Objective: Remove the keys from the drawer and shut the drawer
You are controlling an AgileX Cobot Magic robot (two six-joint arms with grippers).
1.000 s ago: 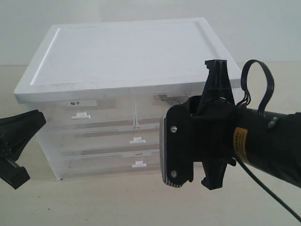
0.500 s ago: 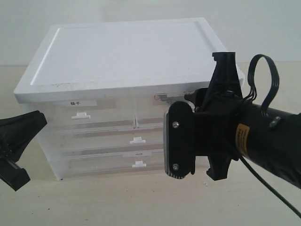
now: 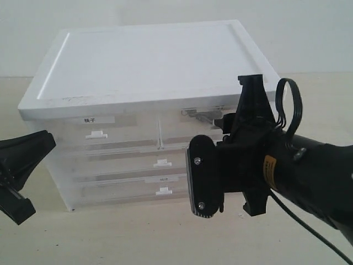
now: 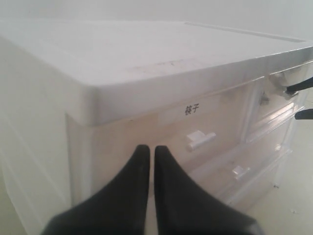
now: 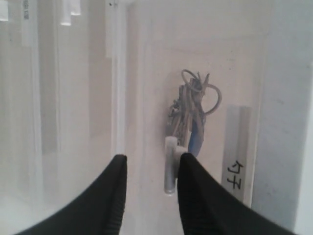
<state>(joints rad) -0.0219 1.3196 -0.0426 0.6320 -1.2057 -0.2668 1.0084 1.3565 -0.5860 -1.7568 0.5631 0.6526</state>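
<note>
The keys (image 5: 188,110) with their blue fob (image 5: 195,138) show through the translucent front of the drawer (image 5: 205,54), the upper right half-width one. In the exterior view my right arm hides most of the drawer (image 3: 193,117). My right gripper (image 5: 149,159) is open just in front of it. The white tab handle (image 5: 169,166) stands between the jaws, close to one finger (image 5: 195,196). Whether the finger touches it I cannot tell. My left gripper (image 4: 147,149) is shut and empty, off the cabinet's left front corner (image 3: 22,165).
The white cabinet (image 3: 143,61) stands on a pale table. Its upper left drawer (image 3: 99,135) has a black-character label (image 4: 191,109), with two full-width drawers (image 3: 161,178) below. The right gripper's fingertips (image 4: 299,87) show at the edge of the left wrist view.
My right gripper swung slightly right, then came back left and a little lower in front of the upper right drawer. The left gripper has not moved.
</note>
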